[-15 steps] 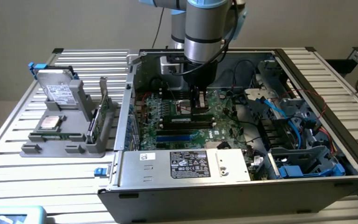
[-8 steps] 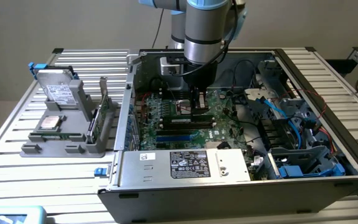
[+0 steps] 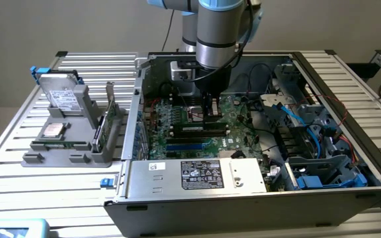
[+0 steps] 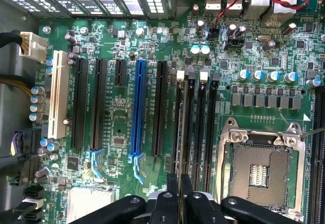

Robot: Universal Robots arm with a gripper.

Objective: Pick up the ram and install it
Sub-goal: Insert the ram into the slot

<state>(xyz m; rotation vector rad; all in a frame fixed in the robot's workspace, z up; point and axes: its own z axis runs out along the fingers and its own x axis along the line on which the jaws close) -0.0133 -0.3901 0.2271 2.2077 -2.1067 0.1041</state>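
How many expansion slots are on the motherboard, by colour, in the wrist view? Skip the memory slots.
white slot: 1
blue slot: 1
black slots: 4 (3 long, 1 short)
Total: 6

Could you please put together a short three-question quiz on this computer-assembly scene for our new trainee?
1. True or false: the processor socket on the motherboard is empty.
2. Relative to the case, the gripper is: A, beside it, outside; B, inside it, at the ram by the black memory slots; C, raised well above its rim.
3. In the exterior view, on which side of the case does the grey fixture stand?
Key: 1 true; 2 B; 3 the exterior view's left.
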